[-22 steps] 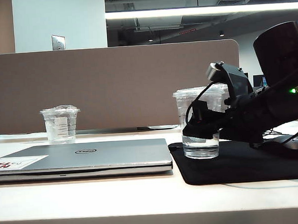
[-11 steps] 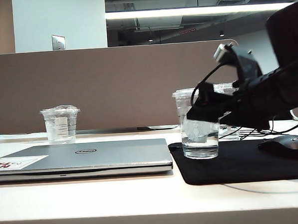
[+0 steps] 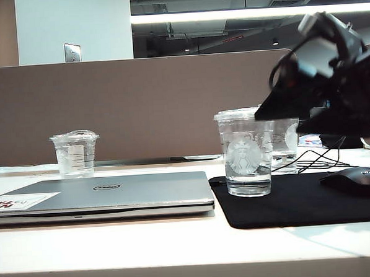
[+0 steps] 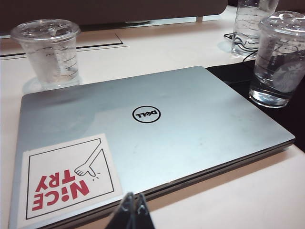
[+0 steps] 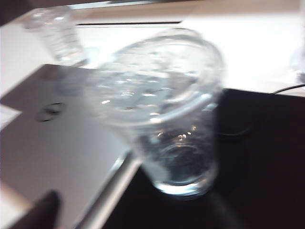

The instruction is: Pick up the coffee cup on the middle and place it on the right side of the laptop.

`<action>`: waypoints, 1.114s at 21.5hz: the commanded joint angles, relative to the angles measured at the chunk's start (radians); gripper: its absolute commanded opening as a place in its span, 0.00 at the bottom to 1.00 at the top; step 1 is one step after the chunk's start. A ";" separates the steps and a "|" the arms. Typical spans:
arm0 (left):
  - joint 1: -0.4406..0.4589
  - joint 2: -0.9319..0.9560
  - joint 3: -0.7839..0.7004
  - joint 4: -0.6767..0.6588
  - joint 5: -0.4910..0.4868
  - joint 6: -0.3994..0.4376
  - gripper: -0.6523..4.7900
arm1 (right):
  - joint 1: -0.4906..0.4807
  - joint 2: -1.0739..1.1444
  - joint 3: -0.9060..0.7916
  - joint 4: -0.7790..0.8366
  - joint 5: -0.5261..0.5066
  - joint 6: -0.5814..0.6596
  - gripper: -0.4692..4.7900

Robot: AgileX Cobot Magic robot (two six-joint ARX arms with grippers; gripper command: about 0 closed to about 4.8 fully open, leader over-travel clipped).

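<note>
Upright coffee cup [image 3: 247, 151] beside laptop [image 3: 107, 193], claws clear.

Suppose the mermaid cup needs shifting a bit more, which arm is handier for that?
Probably the right. The right gripper hangs open just above the cup, while the left gripper is held back from the laptop, which lies between it and the cup.

The laptop [image 4: 157, 129] lid carries a round "DELL" logo [image 4: 146, 114]; its corner sticker [image 4: 66, 179] reads "NICE TRY" in red.
</note>
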 commanded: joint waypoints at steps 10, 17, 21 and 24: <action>0.124 -0.047 0.004 0.018 0.000 0.004 0.11 | 0.017 -0.515 0.003 -0.298 -0.013 0.071 0.07; 0.425 -0.047 0.003 0.019 -0.009 0.004 0.11 | 0.017 -0.546 0.003 -0.261 -0.076 0.072 0.07; 0.509 -0.047 0.003 0.053 -0.079 0.004 0.11 | 0.021 -0.580 0.003 -0.264 -0.209 0.081 0.07; 0.472 -0.047 0.003 0.077 -0.059 0.004 0.11 | 0.021 -0.616 0.003 -0.274 -0.209 0.092 0.07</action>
